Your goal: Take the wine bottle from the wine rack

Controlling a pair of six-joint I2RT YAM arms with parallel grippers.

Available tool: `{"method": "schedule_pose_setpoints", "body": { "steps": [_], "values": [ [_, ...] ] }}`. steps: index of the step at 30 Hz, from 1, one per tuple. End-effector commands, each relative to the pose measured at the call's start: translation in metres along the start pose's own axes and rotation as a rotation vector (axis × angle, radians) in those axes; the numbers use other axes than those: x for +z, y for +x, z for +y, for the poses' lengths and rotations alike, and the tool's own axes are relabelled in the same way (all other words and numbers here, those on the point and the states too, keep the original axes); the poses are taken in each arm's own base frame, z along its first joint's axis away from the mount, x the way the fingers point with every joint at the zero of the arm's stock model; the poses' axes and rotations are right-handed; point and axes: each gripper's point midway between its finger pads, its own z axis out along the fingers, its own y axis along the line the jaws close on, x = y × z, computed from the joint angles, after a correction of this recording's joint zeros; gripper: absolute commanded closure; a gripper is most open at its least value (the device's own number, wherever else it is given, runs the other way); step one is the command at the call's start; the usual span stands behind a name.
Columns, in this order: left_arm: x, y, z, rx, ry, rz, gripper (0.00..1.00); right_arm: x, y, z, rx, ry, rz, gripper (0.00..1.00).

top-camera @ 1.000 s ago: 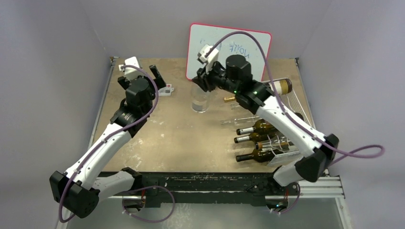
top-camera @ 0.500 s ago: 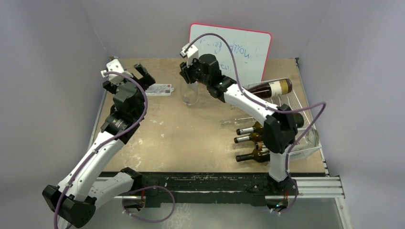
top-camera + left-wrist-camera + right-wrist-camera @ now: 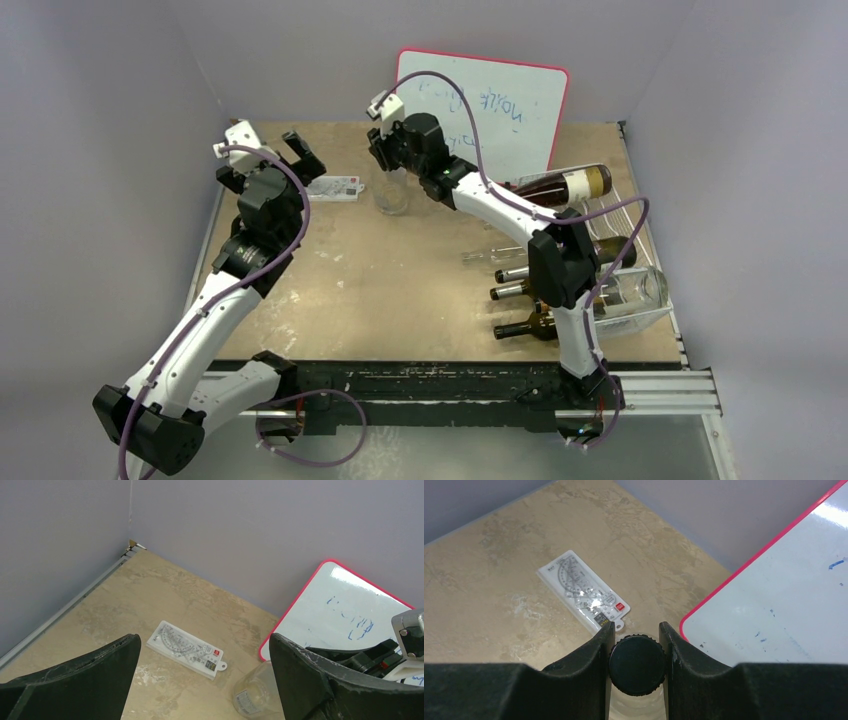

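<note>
Clear glass under a black cap: the clear bottle is upright near the whiteboard, further left than a second ago. The right hand is clamped on its cap. The left hand gapes empty, drawn back leftward. Dark bottles still lie on the wine rack, well to the right.

Left arm, right arm: white link shells, black joints and bases. Purple cable loops along each (white camera block at wrist).
</note>
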Motion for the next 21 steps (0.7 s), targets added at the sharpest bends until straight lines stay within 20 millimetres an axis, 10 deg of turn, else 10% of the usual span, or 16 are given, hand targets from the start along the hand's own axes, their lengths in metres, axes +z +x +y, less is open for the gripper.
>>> {"method": "schedule_pose_setpoints", "body": {
  "steps": [1, 21],
  "values": [
    [-0.001, -0.016, -0.007, -0.022, 0.034, -0.029, 0.0, -0.034, -0.151, -0.02, -0.005, 0.071, -0.427, 1.0],
    [-0.001, -0.014, -0.011, 0.021, 0.071, -0.034, 0.0, -0.027, -0.135, -0.012, 0.056, 0.037, -0.369, 0.72]
  ]
}}
